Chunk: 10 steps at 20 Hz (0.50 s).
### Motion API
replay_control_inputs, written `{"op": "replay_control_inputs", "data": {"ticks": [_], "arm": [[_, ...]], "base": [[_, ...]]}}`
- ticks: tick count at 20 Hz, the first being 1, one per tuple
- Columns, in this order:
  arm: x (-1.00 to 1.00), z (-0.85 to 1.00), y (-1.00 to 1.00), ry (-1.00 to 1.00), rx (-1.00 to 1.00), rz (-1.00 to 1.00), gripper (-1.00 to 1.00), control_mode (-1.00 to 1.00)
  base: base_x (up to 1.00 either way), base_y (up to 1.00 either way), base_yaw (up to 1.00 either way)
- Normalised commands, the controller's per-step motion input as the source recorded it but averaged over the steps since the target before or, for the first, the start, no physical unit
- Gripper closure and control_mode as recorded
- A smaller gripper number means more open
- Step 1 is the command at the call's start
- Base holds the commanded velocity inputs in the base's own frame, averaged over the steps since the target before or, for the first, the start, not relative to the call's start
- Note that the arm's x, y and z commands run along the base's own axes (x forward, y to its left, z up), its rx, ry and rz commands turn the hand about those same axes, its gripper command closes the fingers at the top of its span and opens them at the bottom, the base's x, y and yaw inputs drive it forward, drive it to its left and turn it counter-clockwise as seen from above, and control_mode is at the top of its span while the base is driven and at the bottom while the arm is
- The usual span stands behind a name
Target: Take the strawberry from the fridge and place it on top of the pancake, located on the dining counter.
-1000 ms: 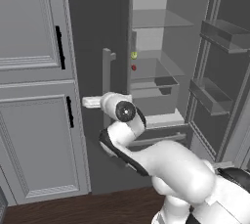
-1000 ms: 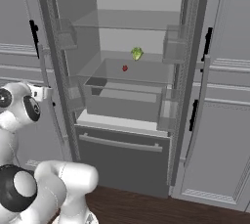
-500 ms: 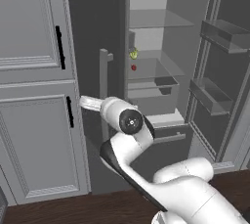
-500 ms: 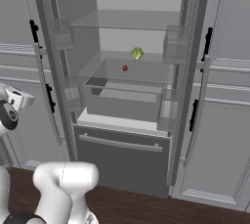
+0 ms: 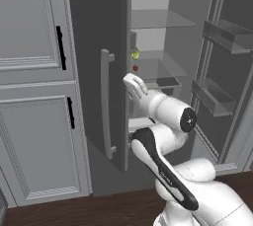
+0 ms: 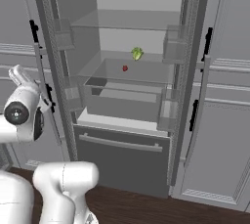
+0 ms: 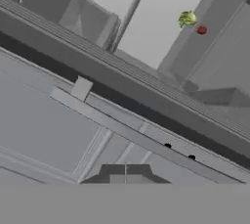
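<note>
A tiny red strawberry (image 6: 125, 68), rounded and smooth, sits on a clear glass shelf (image 6: 146, 74) inside the open fridge (image 6: 129, 32), just beside a small yellow-green item (image 6: 137, 53) that lies slightly behind it and to its right. Below the shelf is a translucent boxy drawer (image 6: 124, 101), and below that a dark grey bottom drawer with a long bar handle (image 6: 119, 144). The fridge's left door (image 5: 101, 67) stands swung out, matte dark grey with a vertical bar handle. The white arm's tool (image 5: 132, 84) is near that door's inner edge, well apart from the strawberry, with its fingers together and holding nothing. From here the risk seems twofold: the arm could clip the door or shelf edge while reaching in, and closed fingers would merely nudge the berry, or catch the neighbouring item instead.
</note>
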Motion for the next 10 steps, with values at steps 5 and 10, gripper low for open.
{"op": "replay_control_inputs", "data": {"ticks": [5,10], "arm": [[0.64,0.07,-0.38,0.28,0.56,0.18,1.0,-1.0],[0.45,0.2,-0.43,0.41,0.24,0.17,1.0,-1.0]], "base": [[0.0,0.0,0.0],[0.0,0.0,0.0]]}}
